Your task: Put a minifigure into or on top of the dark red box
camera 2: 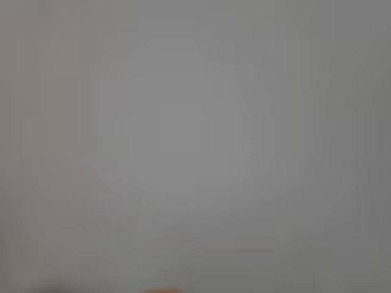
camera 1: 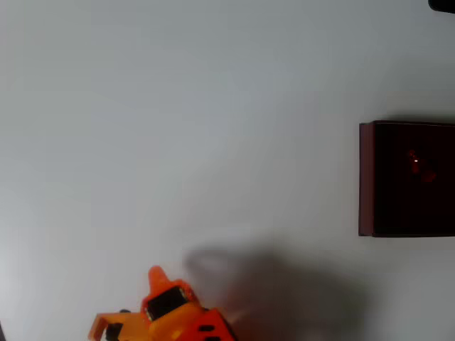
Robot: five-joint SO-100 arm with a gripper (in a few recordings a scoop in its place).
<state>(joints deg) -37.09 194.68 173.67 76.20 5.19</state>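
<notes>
The dark red box (camera 1: 366, 177) sits at the right edge of the overhead view, its thin maroon walls around a nearly black interior. Inside it lies a tiny reddish shape with a bright spot, the minifigure (camera 1: 416, 165), dim against the dark floor. My orange gripper (camera 1: 153, 284) is far from the box at the bottom left, with one pointed tip facing up the picture. Nothing shows between its fingers, and how its jaws stand is unclear. The wrist view is a blurred grey surface with an orange sliver (camera 2: 162, 290) at the bottom edge.
The pale grey table (camera 1: 178, 128) spreads wide between the arm and the box. A soft shadow (camera 1: 270, 291) lies to the right of the arm. A dark object (camera 1: 442, 4) pokes in at the top right corner.
</notes>
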